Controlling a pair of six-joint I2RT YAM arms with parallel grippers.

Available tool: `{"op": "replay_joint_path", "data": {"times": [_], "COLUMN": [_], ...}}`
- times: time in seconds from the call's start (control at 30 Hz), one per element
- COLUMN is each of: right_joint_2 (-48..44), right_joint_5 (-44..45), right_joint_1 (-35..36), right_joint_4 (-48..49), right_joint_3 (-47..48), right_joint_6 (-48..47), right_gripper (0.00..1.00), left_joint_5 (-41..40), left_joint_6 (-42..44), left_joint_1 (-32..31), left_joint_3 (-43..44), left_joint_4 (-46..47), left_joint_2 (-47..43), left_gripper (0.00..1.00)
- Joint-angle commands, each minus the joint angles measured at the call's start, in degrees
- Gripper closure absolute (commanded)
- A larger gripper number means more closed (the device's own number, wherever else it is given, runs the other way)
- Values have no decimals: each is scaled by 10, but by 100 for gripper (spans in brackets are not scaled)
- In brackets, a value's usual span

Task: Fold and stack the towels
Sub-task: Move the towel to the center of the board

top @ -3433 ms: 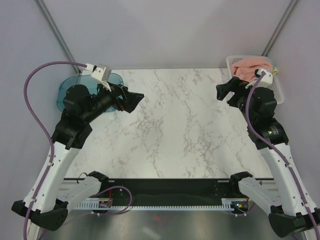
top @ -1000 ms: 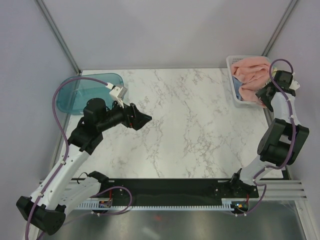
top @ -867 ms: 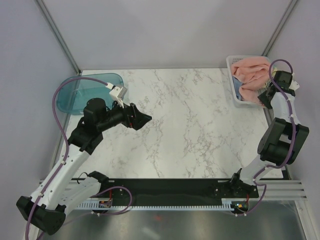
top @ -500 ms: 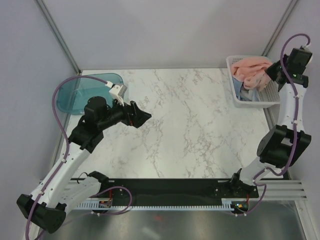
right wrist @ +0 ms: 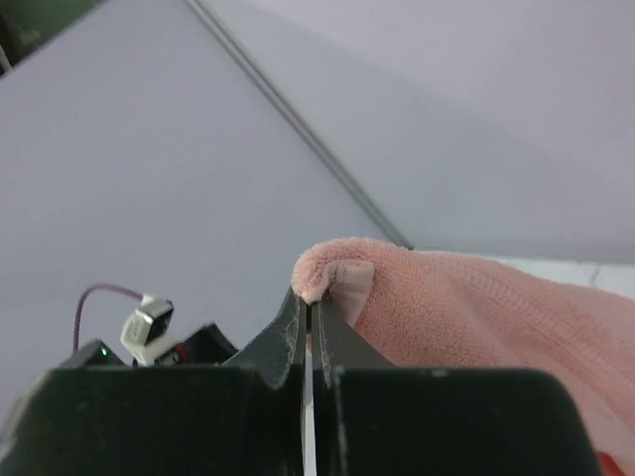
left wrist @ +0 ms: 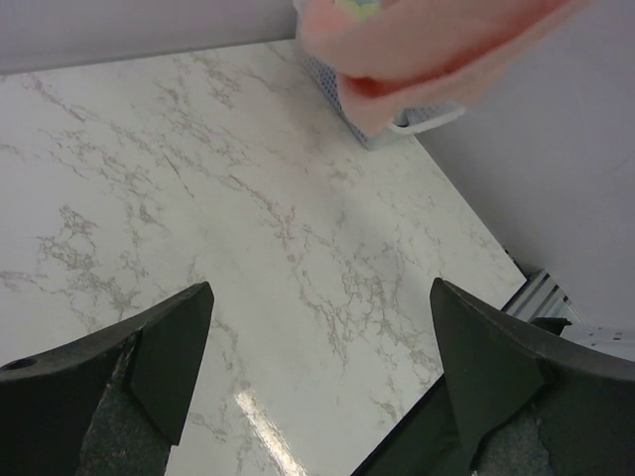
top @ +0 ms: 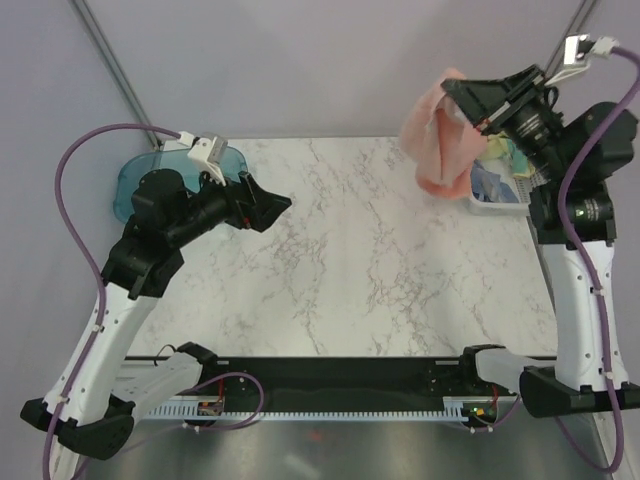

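The salmon-pink towel hangs in the air over the table's far right corner, pinched by an edge. My right gripper is shut on that edge; in the right wrist view the towel bulges over the closed gripper. A light blue towel and a pale yellow one lie in the white basket, partly hidden behind the hanging cloth. My left gripper is open and empty above the table's left half. Its wrist view shows the gripper over bare marble, with the pink towel far ahead.
A teal translucent tray sits at the table's far left corner behind my left arm. The white mesh basket stands at the far right edge. Marble tabletop spreads between the arms. Grey walls enclose three sides.
My right gripper closed on the pink towel in the basket and lifted it up and leftward out of it. My left arm barely moved.
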Motion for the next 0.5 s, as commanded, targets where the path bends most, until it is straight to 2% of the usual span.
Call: {"op": "replay_joint_path", "data": {"times": [0.0, 0.13, 0.17, 0.27, 0.37, 0.47], "right_joint_2": [3, 32, 50, 155, 228, 254], "right_joint_5": [27, 93, 110, 150, 178, 210], "right_joint_1": [73, 211, 268, 350, 402, 402], "right_joint_4": [-6, 5, 5, -6, -23, -80], "right_joint_3": [-131, -257, -284, -311, -296, -257], "right_joint_6": [8, -42, -57, -85, -131, -171], "right_gripper": [100, 100, 100, 100, 99, 77], "left_joint_5": [-27, -28, -36, -72, -100, -123], "left_joint_6": [-19, -39, -49, -77, -103, -115], "left_joint_1": [0, 0, 0, 4, 28, 48], "left_joint_3": [15, -34, -46, -87, -112, -115], "left_joint_4": [-61, -74, -74, -79, -85, -86], "left_joint_2": [-16, -19, -21, -26, -33, -28], "left_gripper": [2, 3, 3, 4, 4, 3]}}
